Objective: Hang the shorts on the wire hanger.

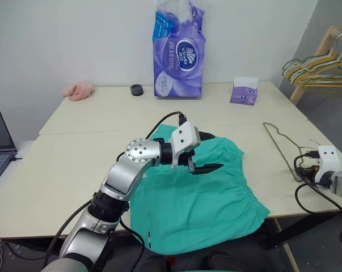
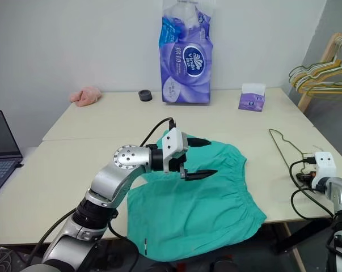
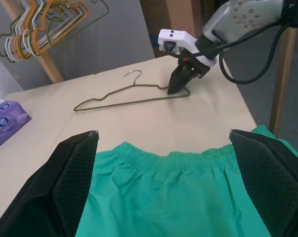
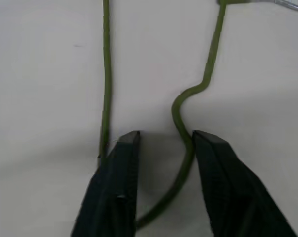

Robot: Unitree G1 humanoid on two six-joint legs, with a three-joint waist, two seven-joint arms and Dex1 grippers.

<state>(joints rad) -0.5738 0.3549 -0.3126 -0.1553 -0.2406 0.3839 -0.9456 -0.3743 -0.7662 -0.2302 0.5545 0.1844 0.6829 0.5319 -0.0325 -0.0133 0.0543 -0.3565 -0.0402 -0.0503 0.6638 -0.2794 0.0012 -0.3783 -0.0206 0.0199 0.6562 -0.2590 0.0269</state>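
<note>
Closest to the wrist camera, my right gripper (image 4: pixel 162 143) is down on the table (image 1: pixel 91 122) at one shoulder end of the hanger (image 3: pixel 131 96), to the side of its hook, fingers narrowed but not yet met. One wire of the hanger runs up between them; the other passes along the outer face of one finger (image 4: pixel 114 177). Whether that outer wire is pinned under the finger or merely beside it I cannot tell, as the finger covers the contact.

My left gripper (image 1: pixel 202 152) hangs over the shorts (image 1: pixel 199 201) with its fingers spread wide and nothing in them. They lie flat near the table's front edge, waistband toward the hanger, the lower part drooping over the edge. Hanger and shorts are well apart.

Risks as I judge them:
- Thin wire lying flat on a hard top may skid out as the fingers close, leaving me pinching air.
- Catching one wire alone, the frame could swing or twist on lifting, since the hold is far from the hook.
- Fingertips pressed to the table may scrape or stall during closing.
- The overhanging shorts could slide off the front edge if my left arm drags them.
- A cable (image 1: pixel 300 170) lies beside the hanger and may snag as it rises.
</note>
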